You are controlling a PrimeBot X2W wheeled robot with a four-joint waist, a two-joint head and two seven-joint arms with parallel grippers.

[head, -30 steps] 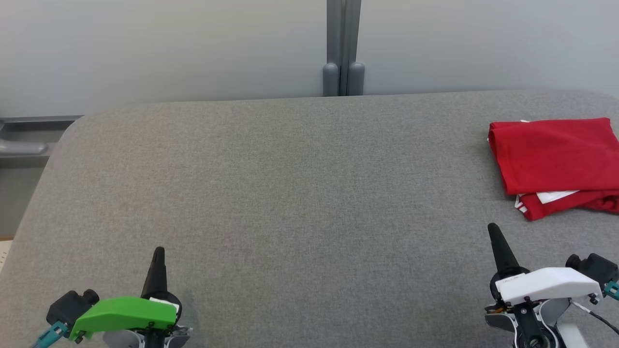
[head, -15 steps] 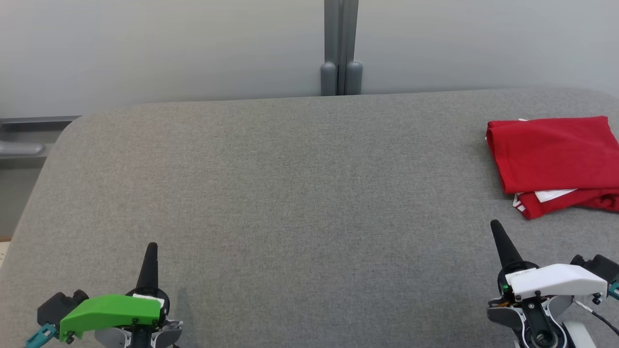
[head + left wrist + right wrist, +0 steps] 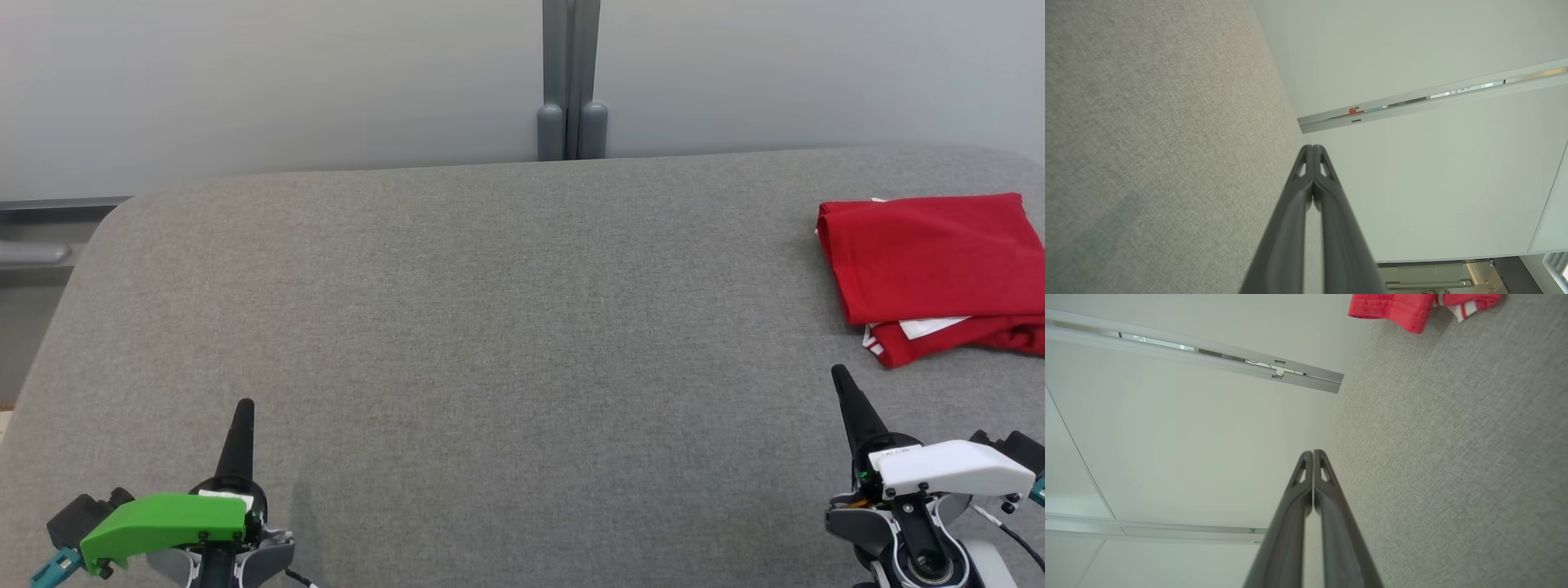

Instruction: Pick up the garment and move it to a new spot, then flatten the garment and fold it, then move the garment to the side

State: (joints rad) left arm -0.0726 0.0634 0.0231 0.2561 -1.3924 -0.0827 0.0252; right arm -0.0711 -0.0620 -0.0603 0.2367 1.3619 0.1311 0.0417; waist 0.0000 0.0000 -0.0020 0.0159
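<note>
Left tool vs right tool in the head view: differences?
Left tool carries a green cover; right tool carries a white cover. Left tool is over bare grey table, far from the folded red garment; right tool is close to it, not touching. Both are shut, empty, fingers pointing away from the robot.

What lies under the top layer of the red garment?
Under the top layer of the garment, a white patch and a striped trim show at the near edge. Everything deeper is covered.
</note>
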